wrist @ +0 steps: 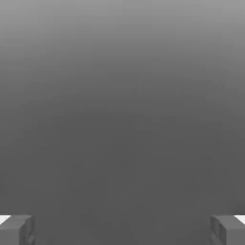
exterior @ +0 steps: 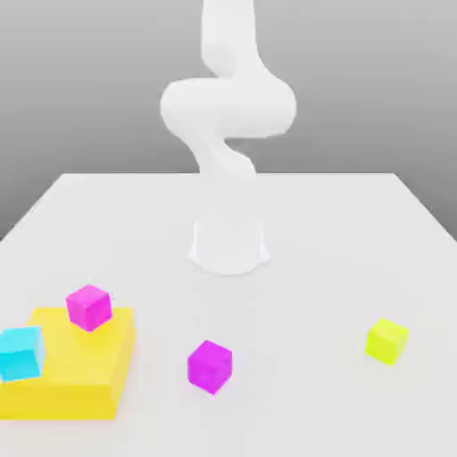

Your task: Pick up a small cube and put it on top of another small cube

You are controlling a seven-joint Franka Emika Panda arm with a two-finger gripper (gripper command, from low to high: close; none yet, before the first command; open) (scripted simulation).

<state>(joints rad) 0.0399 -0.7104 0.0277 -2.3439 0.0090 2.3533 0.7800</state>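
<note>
On the white surface (exterior: 312, 268) we see the lime cube (exterior: 386, 341) alone toward the exterior view's right, well apart from a magenta cube (exterior: 210, 366) near the middle. Another magenta cube (exterior: 88, 307) sits on the yellow block (exterior: 76, 379), beside a cyan cube (exterior: 20, 353). Our hand (wrist: 122, 229) is spread wide, pinching nothing.
</note>
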